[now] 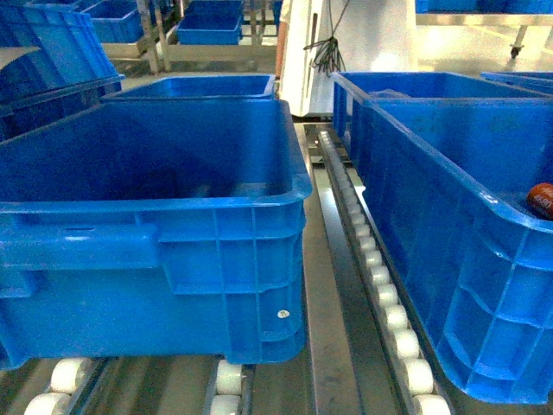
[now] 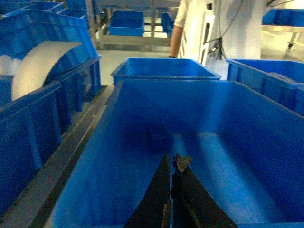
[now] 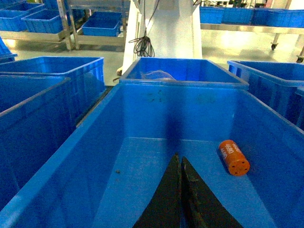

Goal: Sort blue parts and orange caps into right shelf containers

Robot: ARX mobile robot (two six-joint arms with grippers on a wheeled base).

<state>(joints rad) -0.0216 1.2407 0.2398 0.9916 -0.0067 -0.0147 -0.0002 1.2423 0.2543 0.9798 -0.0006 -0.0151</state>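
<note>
Pale glossy floor (image 3: 228, 47), metal racks (image 3: 66, 23) behind

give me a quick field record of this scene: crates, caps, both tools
left crate: one dark blue part visible inside in the left wrist view
right crate: holds one orange cap, lying on its side on the floor
left tool: shut, over the left crate, holding nothing visible
right tool: shut, over the right crate, apart from the cap
track between crates: roller rail

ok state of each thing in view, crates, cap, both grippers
left crate: upright on the rollers, one dark blue part visible inside
right crate: upright, holds one orange cap
orange cap: lying on its side on the crate floor
left gripper: shut, empty, over the left crate
right gripper: shut, empty, over the right crate
</note>
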